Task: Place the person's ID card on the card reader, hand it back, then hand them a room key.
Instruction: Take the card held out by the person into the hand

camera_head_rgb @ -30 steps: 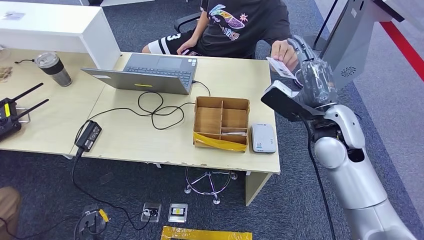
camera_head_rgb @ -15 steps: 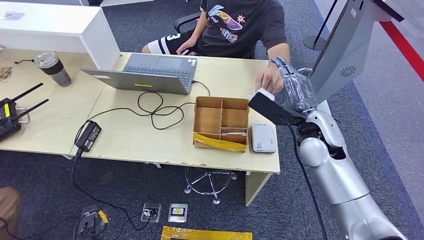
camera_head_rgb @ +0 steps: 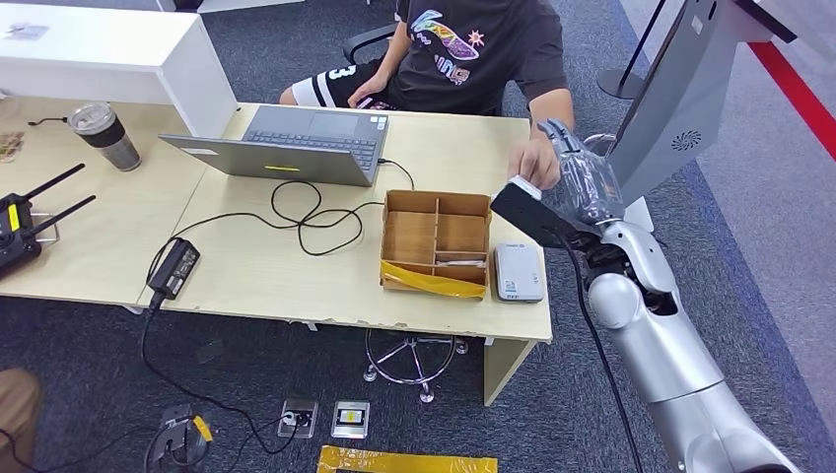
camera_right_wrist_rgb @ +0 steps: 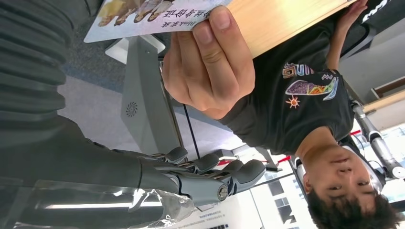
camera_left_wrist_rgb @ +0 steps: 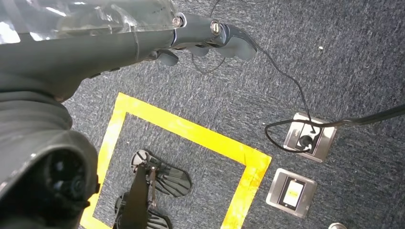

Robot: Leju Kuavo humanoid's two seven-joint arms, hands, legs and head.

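1. Reaching toward the person's hand [camera_head_rgb: 533, 158], our right hand [camera_head_rgb: 577, 177] has fingers extended and holds nothing.
2. ID card [camera_right_wrist_rgb: 153, 14] sits in the person's fingers near the table's [camera_head_rgb: 463, 143] edge; we risk a missed pinch.
3. Card reader [camera_head_rgb: 519, 272] is well apart; a dropped card is possible.
4. Left hand [camera_left_wrist_rgb: 210, 40]: hangs over the floor, nothing held.

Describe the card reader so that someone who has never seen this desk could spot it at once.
Start at the light wooden desk and go to its front corner on the robot's right. There an open cardboard box with dividers sits, and the card reader lies flat just beside it, nearer the corner. It is the only small, pale grey, rounded slab on the desk.
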